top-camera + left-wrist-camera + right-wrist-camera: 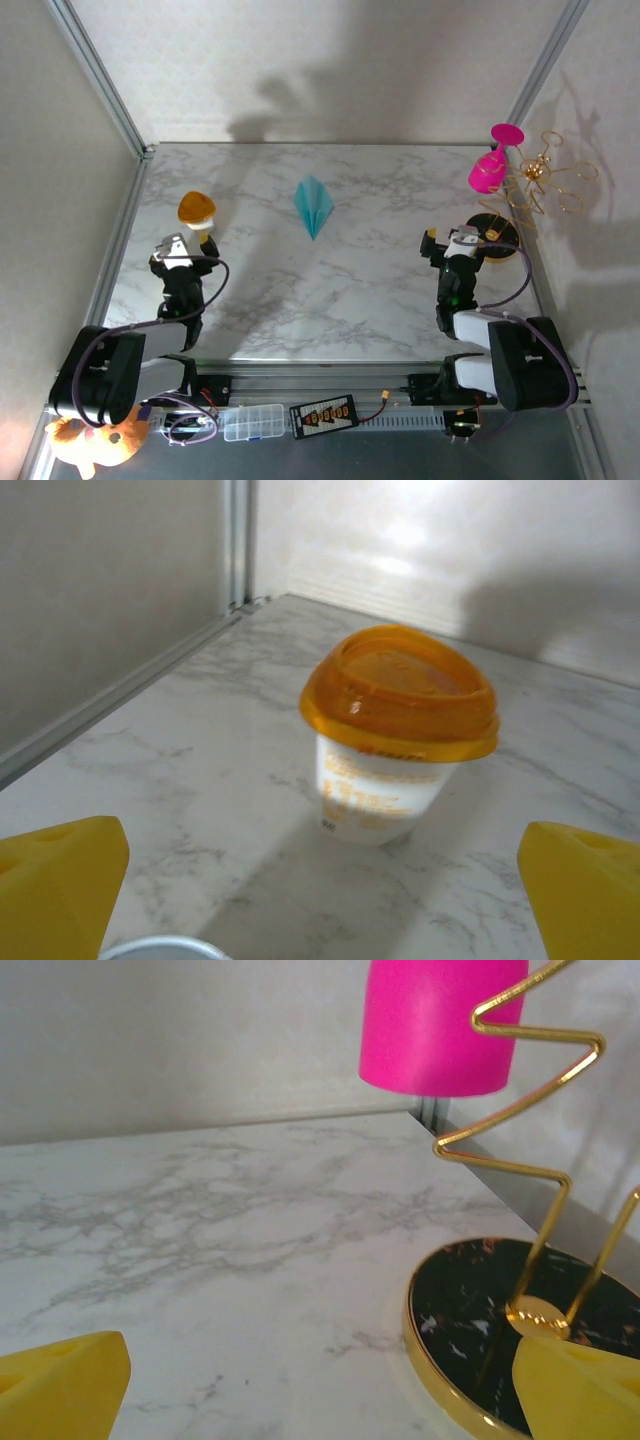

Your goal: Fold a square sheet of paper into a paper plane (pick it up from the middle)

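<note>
A teal-blue paper plane [314,205] lies on the marble table [330,290] at the centre back, a narrow dart with its point toward the near edge. My left gripper [186,245] is moving at the left side, open, well away from the paper, with nothing between its yellow fingers [60,885]. At the right side my right gripper [452,242] is open too, its yellow fingertips [60,1385] spread over marble and a black, gold-rimmed base. Neither gripper touches the paper.
An orange-lidded cup [398,730] stands just ahead of the left gripper. A gold wire stand [540,185] on a black, gold-rimmed base [520,1330] holds a pink glass [490,165] by the right gripper. Metal frame rails border the table.
</note>
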Controlling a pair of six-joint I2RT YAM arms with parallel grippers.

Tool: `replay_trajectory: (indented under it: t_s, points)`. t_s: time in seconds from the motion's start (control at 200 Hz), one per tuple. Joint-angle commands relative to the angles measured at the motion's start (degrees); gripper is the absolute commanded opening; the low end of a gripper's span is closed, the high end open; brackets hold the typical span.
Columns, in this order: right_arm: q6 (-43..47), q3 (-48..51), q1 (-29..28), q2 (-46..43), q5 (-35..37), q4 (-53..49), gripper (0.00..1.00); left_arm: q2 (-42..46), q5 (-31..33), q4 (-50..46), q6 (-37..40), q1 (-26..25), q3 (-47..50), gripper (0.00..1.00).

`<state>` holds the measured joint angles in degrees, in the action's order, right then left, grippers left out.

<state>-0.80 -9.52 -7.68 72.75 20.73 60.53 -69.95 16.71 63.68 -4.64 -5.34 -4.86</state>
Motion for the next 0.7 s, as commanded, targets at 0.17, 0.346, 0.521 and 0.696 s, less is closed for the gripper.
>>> replay_trajectory:
  t_s: [0.17,0.346,0.521,0.696]
  points:
    - [1.74,1.21,2.82,8.90,-9.79,15.75,0.99,-10.19,-14.23,16.03,0.99,2.97,-1.26,1.00]
    - [2.06,0.64,3.15,14.15,-11.64,19.32,0.99,-15.68,-14.69,17.42,1.13,2.97,-3.09,1.00]
    - [1.86,-0.13,3.62,15.76,-12.61,18.69,0.99,-17.97,-13.81,14.72,0.84,2.97,-5.54,0.99]
    - [0.33,-1.64,4.56,15.96,-11.93,15.99,0.99,-18.51,-9.75,11.13,0.69,2.17,-7.79,0.99]
